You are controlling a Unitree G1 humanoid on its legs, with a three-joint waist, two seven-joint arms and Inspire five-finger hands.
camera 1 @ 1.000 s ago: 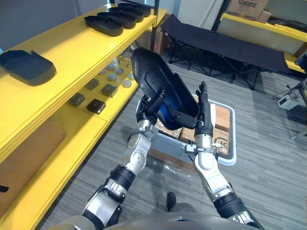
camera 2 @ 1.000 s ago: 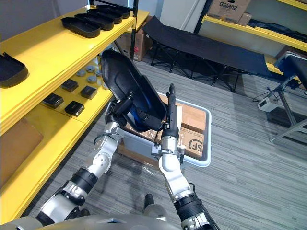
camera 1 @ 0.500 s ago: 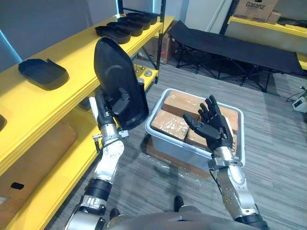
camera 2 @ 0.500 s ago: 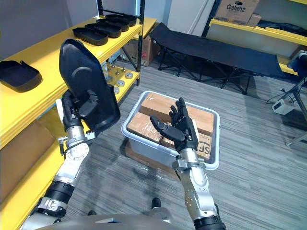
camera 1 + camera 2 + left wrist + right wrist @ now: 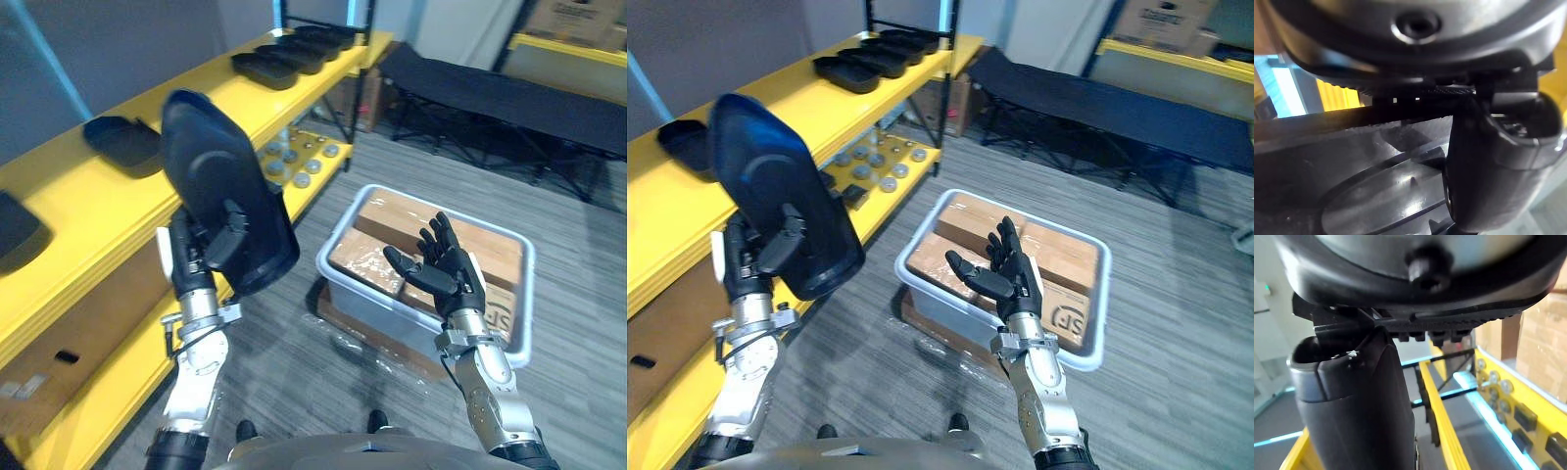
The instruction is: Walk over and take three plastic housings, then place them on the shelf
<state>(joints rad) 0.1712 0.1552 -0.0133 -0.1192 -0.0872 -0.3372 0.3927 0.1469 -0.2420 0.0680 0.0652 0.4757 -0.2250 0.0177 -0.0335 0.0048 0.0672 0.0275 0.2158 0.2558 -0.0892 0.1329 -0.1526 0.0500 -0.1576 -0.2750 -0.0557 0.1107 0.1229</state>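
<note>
Left of centre, the left hand (image 5: 194, 264) grips the upright plastic housing (image 5: 214, 181), fingers (image 5: 228, 233) curled across its lower face; lower right, the right hand (image 5: 451, 279) is spread open.

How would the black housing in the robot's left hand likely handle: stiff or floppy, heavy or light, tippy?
Probably stiff: the housing stands upright without sagging. Likely light for its size: the left hand alone holds it low down. Laid flat on the shelf it should sit steady, as other housings do.

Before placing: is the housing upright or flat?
Upright, slightly tilted: the housing stands on end, its lower part gripped by the left hand.
</note>
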